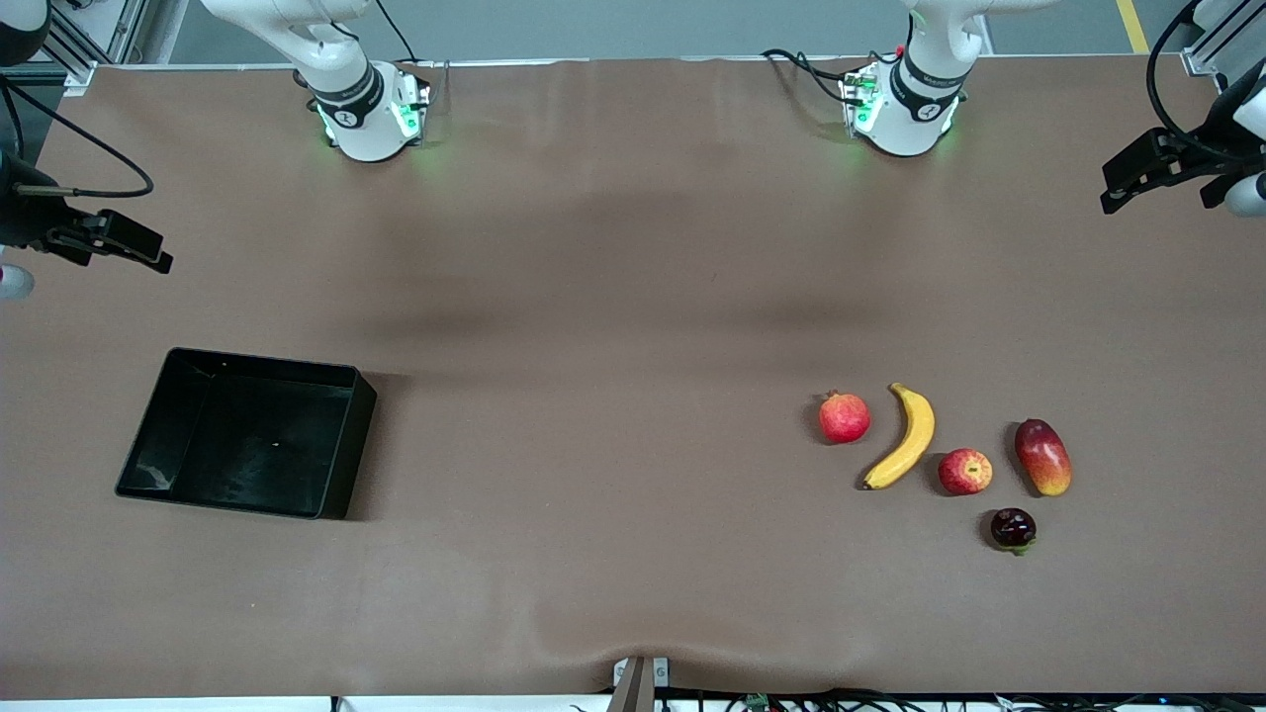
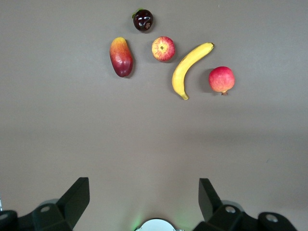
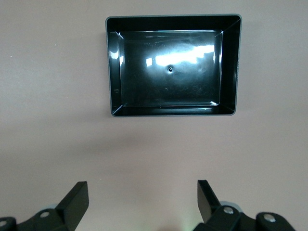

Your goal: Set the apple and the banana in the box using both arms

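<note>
The apple (image 1: 965, 471) lies at the left arm's end of the table beside the banana (image 1: 902, 436). Both also show in the left wrist view, the apple (image 2: 163, 48) and the banana (image 2: 189, 69). The black box (image 1: 247, 432) stands empty at the right arm's end and also shows in the right wrist view (image 3: 112, 62). My left gripper (image 1: 1157, 188) (image 2: 144, 192) is open and empty, high over bare table. My right gripper (image 1: 109, 247) (image 3: 143, 195) is open and empty, high over bare table. Both arms wait.
A pinkish-red round fruit with a crown tip (image 1: 844, 417) lies beside the banana. A red-and-yellow mango-like fruit (image 1: 1042, 456) and a small dark fruit (image 1: 1013, 528) lie close to the apple. The brown table (image 1: 613, 396) runs wide between the box and the fruits.
</note>
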Robot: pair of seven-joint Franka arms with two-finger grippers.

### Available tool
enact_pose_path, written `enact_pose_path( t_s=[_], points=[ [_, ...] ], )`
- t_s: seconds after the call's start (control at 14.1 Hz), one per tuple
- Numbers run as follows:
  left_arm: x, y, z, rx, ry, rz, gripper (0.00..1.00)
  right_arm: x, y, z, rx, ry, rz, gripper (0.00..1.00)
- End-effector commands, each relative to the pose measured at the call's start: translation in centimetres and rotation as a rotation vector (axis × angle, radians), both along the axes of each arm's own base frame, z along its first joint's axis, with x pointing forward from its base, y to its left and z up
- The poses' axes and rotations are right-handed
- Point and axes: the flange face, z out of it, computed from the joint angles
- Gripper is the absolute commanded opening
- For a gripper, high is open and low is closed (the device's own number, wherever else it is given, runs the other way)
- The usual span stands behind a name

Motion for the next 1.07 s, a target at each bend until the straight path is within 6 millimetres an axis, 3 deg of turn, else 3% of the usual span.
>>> enact_pose_path(
  t_s=[0.0, 0.21, 0.64, 0.78, 1.0],
  points=[
    [0.1, 0.2, 0.5, -0.022, 0.005, -0.011, 1.0, 0.1, 0.0, 0.0, -0.019, -0.002, -0.005, 1.0],
    [0.3, 0.1, 0.2, -0.02, 0.011, -0.012, 1.0, 0.1, 0.5, 0.3, -0.018, -0.01, 0.004, 1.0],
    [2.6, 0.0, -2.9, -0.026, 0.057, -0.013, 1.0, 0.4, 0.1, -0.8, -0.015, 0.01, -0.006, 1.0],
    [3.9, -0.2, -5.1, -0.027, 0.07, -0.009, 1.0, 0.6, -0.1, -1.1, -0.015, 0.015, -0.008, 1.0],
    [6.1, -0.4, -10.6, -0.027, 0.084, -0.009, 1.0, 1.1, -0.2, -2.1, -0.016, 0.024, -0.009, 1.0]
  ],
)
